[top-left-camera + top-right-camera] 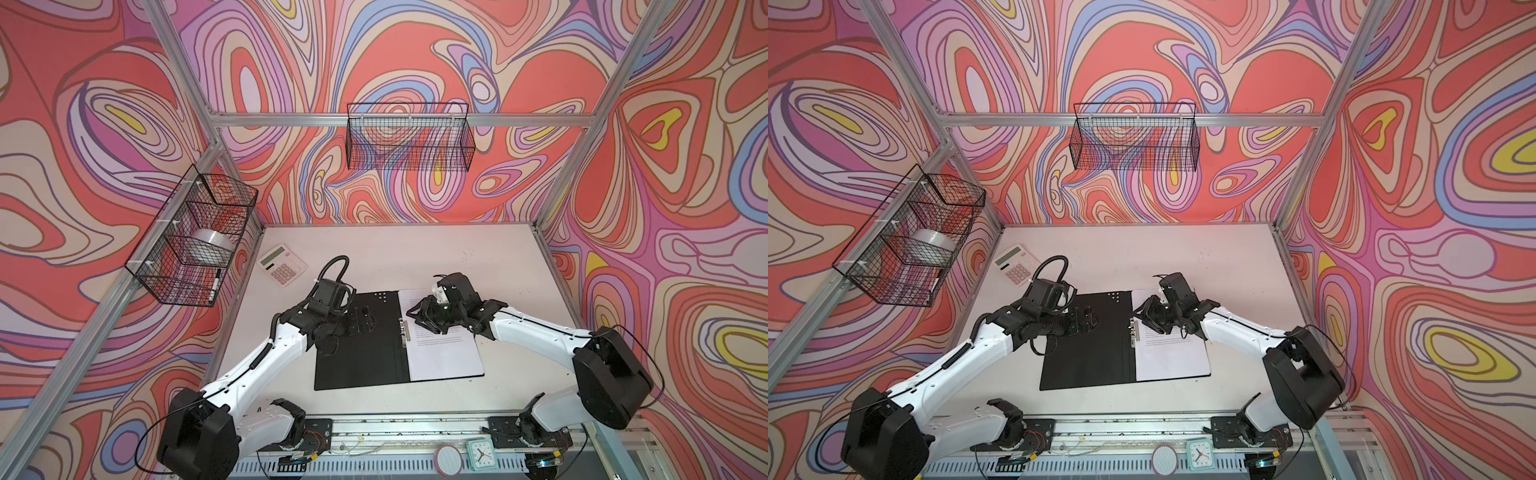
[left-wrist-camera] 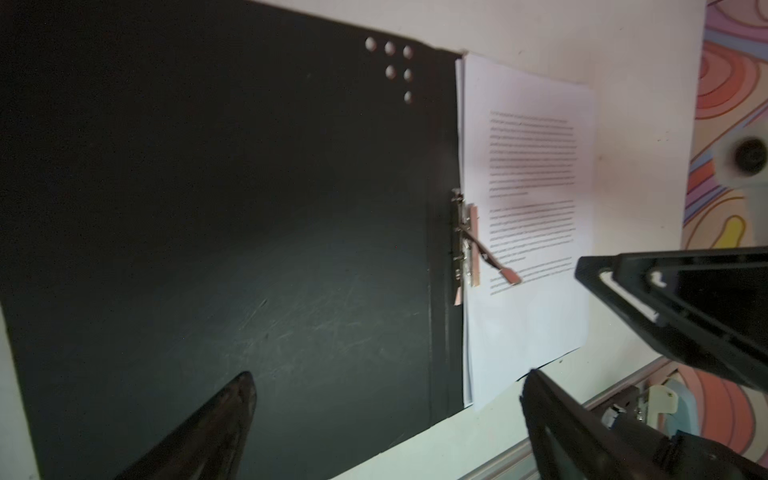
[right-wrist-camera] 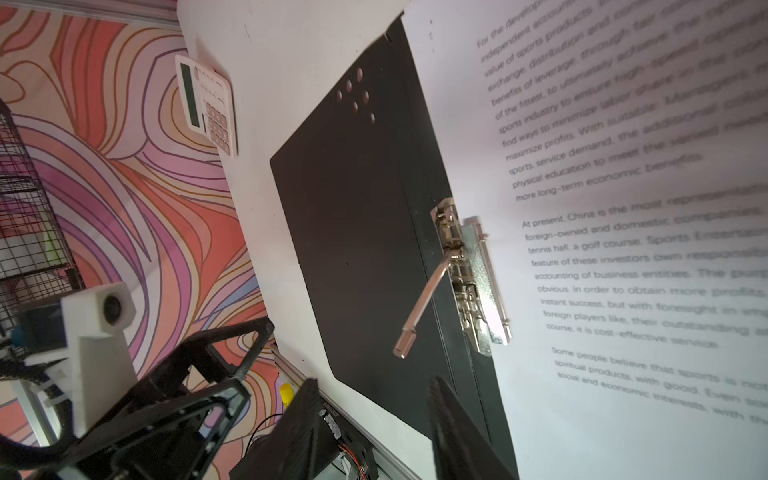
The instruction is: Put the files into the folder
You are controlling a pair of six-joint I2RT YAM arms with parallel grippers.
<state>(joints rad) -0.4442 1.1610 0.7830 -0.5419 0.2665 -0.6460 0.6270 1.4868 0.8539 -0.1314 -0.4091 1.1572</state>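
Note:
The folder (image 1: 357,345) (image 1: 1088,353) lies open on the white table, black inside up. The files (image 1: 444,353) (image 1: 1171,357) (image 3: 623,415), printed white sheets, rest on its right half beside the metal spine clip (image 1: 405,328) (image 3: 469,282). The clip's lever (image 3: 424,303) stands raised. My left gripper (image 1: 366,319) (image 2: 390,376) hovers open over the bare left cover (image 2: 249,208). My right gripper (image 1: 417,314) (image 3: 374,380) hangs over the sheets' upper left by the clip. Its jaws stand apart with nothing between them, and the lever lies just ahead of them.
A white-and-pink calculator (image 1: 282,264) (image 3: 208,104) sits at the table's far left. A wire basket (image 1: 195,237) with a tape roll and a marker hangs on the left wall, another basket (image 1: 409,137) on the back wall. A small clock (image 1: 481,454) stands on the front rail.

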